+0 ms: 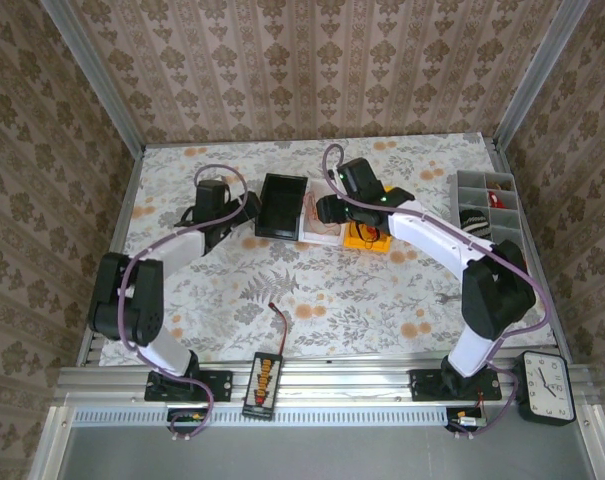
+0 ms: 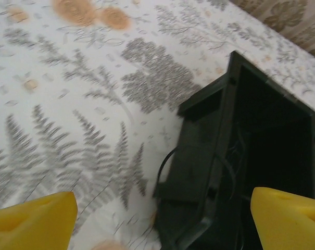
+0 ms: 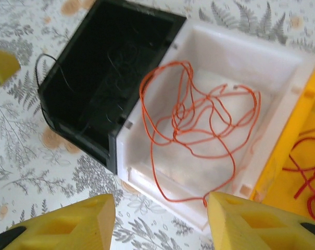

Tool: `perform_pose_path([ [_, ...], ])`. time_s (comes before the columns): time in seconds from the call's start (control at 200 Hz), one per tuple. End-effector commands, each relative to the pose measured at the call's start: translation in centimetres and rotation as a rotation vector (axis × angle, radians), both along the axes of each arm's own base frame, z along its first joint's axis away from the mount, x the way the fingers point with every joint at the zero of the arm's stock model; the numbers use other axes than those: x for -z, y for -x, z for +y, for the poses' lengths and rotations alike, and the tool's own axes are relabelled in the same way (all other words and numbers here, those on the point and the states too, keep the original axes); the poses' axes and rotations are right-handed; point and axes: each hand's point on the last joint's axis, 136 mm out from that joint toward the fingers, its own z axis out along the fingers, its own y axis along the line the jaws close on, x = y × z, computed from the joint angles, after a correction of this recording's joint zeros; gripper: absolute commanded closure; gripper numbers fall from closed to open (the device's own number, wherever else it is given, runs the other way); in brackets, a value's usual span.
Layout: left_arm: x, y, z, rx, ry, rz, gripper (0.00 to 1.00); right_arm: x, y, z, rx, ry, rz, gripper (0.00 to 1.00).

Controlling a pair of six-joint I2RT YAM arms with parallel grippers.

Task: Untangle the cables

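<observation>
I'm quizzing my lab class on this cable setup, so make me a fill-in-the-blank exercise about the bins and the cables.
1. The red cable tangled below the right gripper lies in the ___ bin.
2. The middle bin has the black bin on one side and the ___ bin on the other.
3. A thin dark cable loops over the rim of the ___ bin.

Missing words: white; yellow; black.
</observation>
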Motion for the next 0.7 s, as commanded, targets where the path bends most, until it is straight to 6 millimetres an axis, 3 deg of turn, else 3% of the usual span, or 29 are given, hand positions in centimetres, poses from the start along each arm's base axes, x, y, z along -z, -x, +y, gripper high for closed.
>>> perform_pose_path([
  [0.0,-1.7,-2.1,-1.5,0.102,0.068,-0.069,0.15,-1.7,0.6,-1.0,0.036,-0.004,-0.036,0.48],
  [0.55,2.0,-3.6,-2.4,0.173,0.08,0.025,0.37,-1.6,1.0,-1.9,0.043,0.035,-0.031,0.49],
  [0.695,1.7,-3.6,-2.3,0.174,0.071,0.018,0.55,-1.4,1.2,-2.1,0.048,0.039,-0.025,0.49],
])
